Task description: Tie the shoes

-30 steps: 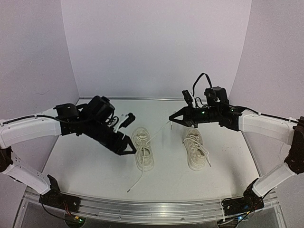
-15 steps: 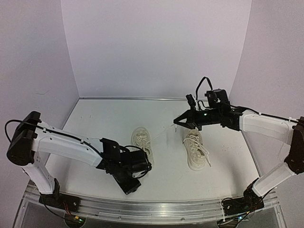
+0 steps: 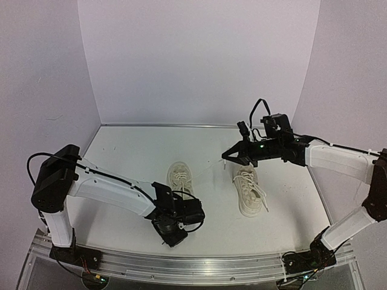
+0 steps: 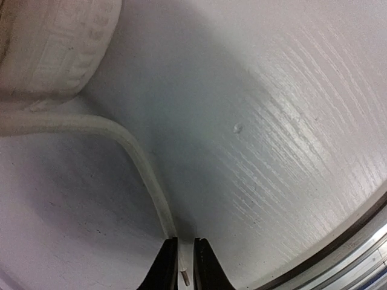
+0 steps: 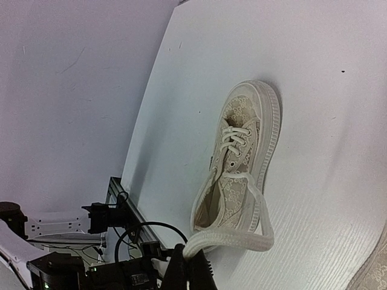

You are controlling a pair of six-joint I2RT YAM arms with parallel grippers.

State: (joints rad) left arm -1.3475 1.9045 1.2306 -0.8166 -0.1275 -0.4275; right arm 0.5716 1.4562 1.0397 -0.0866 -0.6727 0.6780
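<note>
Two cream sneakers lie on the white table [image 3: 121,151]: the middle shoe [image 3: 180,174] near the table's centre and the second shoe [image 3: 248,192] nearer the right edge. From above we see the left gripper [image 3: 172,237] down low by the near edge, just short of the metal rail [image 3: 230,266]. The right gripper [image 3: 224,158] is raised between the shoes, with a slack lace [image 3: 202,171] running to it from the middle shoe.

Only the left wrist view shows what the low gripper has. The trailing lace end [image 4: 148,175] curves off the shoe's ribbed sole and passes between the fingers, which stand a sliver apart; whether they pinch it we cannot tell.

Only the right wrist view shows the other grip plainly, jaws together on the slack lace, seen there as a flat loop. It also shows the patterned mesh of the middle shoe's upper, a pattern too small for us to read as any mark or word.
</note>
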